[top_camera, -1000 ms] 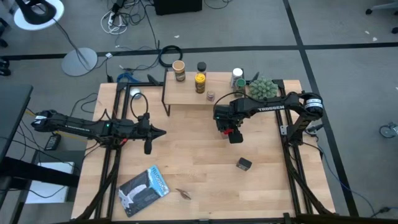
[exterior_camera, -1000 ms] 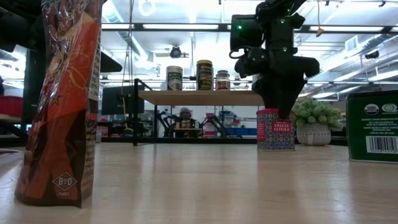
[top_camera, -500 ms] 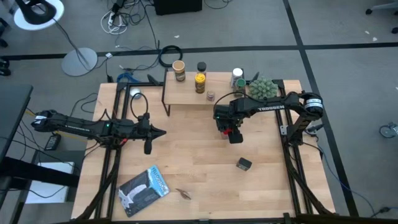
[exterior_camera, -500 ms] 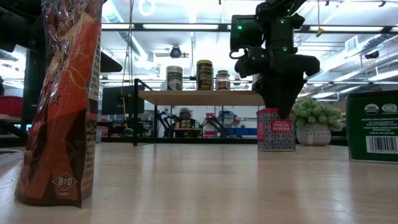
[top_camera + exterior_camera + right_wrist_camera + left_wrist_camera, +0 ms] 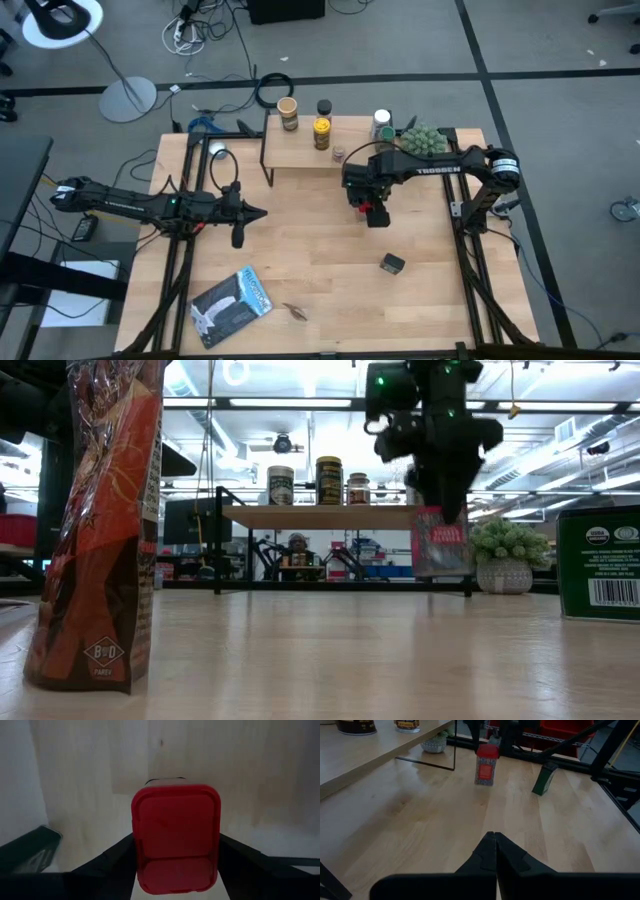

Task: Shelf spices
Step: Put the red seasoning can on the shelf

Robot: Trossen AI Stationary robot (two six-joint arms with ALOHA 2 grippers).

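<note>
The red tin (image 5: 441,541) hangs tilted, clear of the tabletop (image 5: 320,270), just in front of the shelf (image 5: 312,152). From the left I see my left gripper (image 5: 238,235) held still well above the table's left side, fingers pressed together on nothing. On the shelf stand the tan-lidded jar (image 5: 288,112), black-lidded jar (image 5: 324,107), yellow jar (image 5: 321,133) and white-capped bottle (image 5: 381,121). My right gripper (image 5: 175,870) clamps the red tin. The green tin (image 5: 392,263) lies nearer, to the right.

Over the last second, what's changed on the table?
The right gripper, shut on the red tin, has lifted it off the table; it now hangs tilted beside the shelf. The left gripper, the shelf jars and the green tin stayed put.
</note>
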